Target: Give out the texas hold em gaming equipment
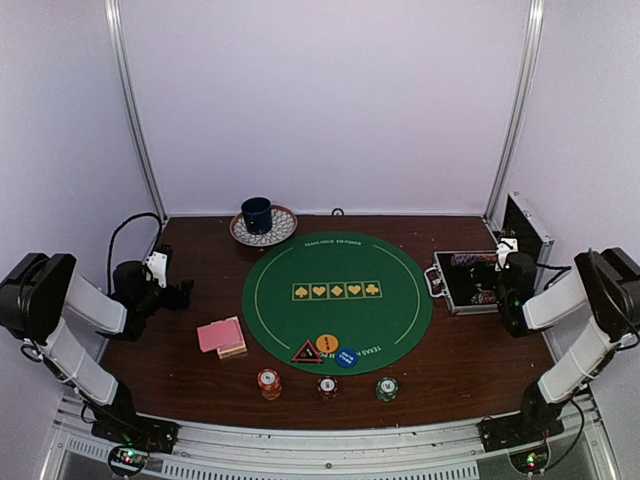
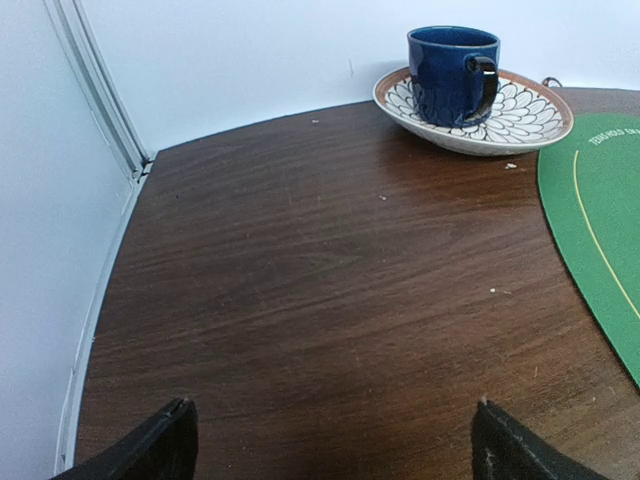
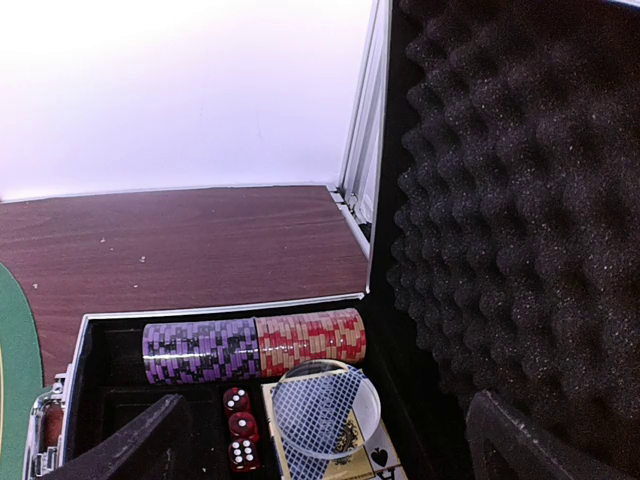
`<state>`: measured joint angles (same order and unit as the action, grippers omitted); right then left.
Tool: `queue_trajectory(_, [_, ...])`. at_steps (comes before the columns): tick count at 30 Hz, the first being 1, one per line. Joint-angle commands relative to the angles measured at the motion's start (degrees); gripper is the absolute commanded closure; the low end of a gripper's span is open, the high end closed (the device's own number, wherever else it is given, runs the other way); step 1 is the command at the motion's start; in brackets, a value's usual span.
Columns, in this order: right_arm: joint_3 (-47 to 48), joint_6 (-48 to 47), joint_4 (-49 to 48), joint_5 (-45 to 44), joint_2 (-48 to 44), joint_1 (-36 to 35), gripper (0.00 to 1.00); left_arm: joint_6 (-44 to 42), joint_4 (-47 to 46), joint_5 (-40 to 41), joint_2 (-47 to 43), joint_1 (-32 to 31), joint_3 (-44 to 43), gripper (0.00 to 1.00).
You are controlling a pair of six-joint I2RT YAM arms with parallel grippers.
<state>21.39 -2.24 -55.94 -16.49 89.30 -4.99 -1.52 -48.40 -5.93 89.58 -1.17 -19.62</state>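
Note:
On the wooden table, left of the round green mat [image 1: 337, 290], lies a stack of pink-backed cards [image 1: 221, 335]. A black triangle marker [image 1: 306, 352], a yellow disc [image 1: 327, 343] and a blue disc [image 1: 346, 357] rest on the mat's near edge. In front of it stand an orange [image 1: 269, 383], a dark brown and a green [image 1: 386, 388] chip stack. My left gripper [image 1: 182, 292] [image 2: 332, 420] is open over bare wood. My right gripper [image 1: 508, 292] [image 3: 325, 420] hangs open above the open case [image 1: 470, 282], holding nothing.
A blue cup [image 1: 257, 213] [image 2: 452, 72] stands on a patterned saucer [image 1: 280, 228] [image 2: 520, 120] at the back. The case holds purple chips [image 3: 200, 350], red chips [image 3: 310, 338], red dice [image 3: 237, 425], a clear disc [image 3: 330, 395] on a card deck, beside its foam lid [image 3: 520, 200].

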Motion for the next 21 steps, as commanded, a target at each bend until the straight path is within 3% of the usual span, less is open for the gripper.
queue_trajectory(1, [-0.12,-0.27,-1.11,0.15,0.35,-0.02,0.01,0.46,-3.28,0.51,0.19,0.35,-0.11,0.02])
queue_trajectory(16, [0.04,0.13,-0.66,-2.21,-0.75,-0.32,0.01,0.46,-2.96,0.31,0.28,0.37,-0.31,0.02])
queue_trajectory(21, [3.27,-1.91,10.91,-4.72,-6.81,-2.38,0.01,-0.19,0.18,-0.82,-1.04,0.38,-1.14,0.03])
